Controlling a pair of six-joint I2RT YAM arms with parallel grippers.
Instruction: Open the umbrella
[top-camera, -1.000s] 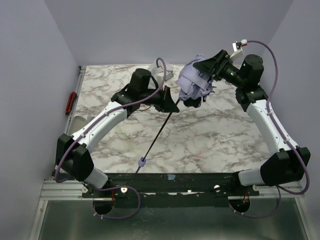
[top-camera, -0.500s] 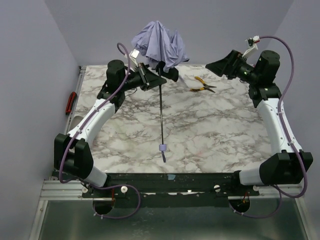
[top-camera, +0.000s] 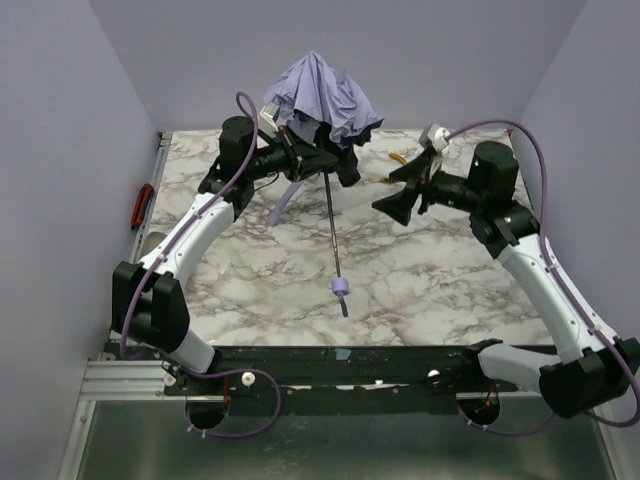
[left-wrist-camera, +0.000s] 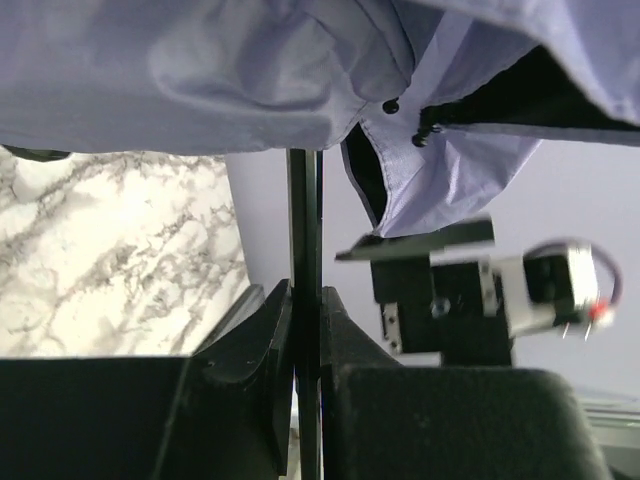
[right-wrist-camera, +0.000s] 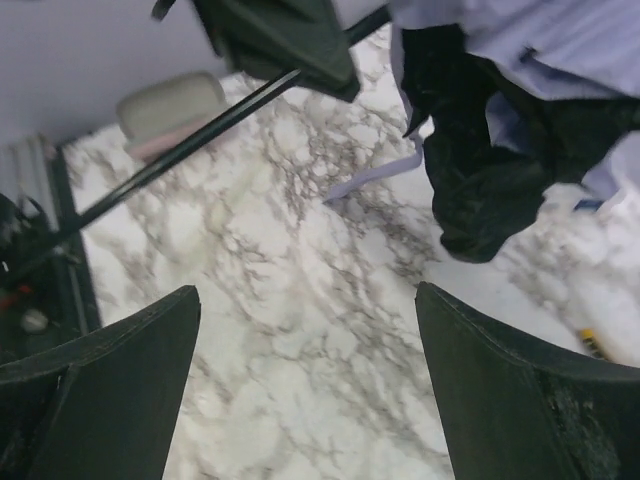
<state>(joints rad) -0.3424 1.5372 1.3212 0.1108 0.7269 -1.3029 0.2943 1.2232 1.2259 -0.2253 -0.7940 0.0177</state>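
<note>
The umbrella hangs half-closed, its lavender canopy (top-camera: 320, 92) bunched at the top and raised above the back of the table. Its thin black shaft (top-camera: 333, 235) runs down to the lavender handle knob (top-camera: 341, 288). My left gripper (top-camera: 325, 172) is shut on the shaft just under the canopy. The left wrist view shows the shaft (left-wrist-camera: 304, 230) pinched in that gripper (left-wrist-camera: 305, 330), with fabric (left-wrist-camera: 200, 70) above. My right gripper (top-camera: 392, 205) is open and empty to the right of the shaft. In the right wrist view it (right-wrist-camera: 305, 400) faces the marble, with the black lining (right-wrist-camera: 480, 180) at upper right.
Yellow-handled pliers (top-camera: 400, 160) lie at the back right, partly hidden by the right arm. A lavender strap (top-camera: 283, 205) dangles from the canopy. A red object (top-camera: 143, 205) sits off the table's left edge. A beige object (right-wrist-camera: 170, 110) lies at the far side in the right wrist view.
My left gripper has lifted the umbrella from tilted to upright and kept hold of it. My right gripper let go of the canopy, drew back right, then came down and left toward the shaft.
</note>
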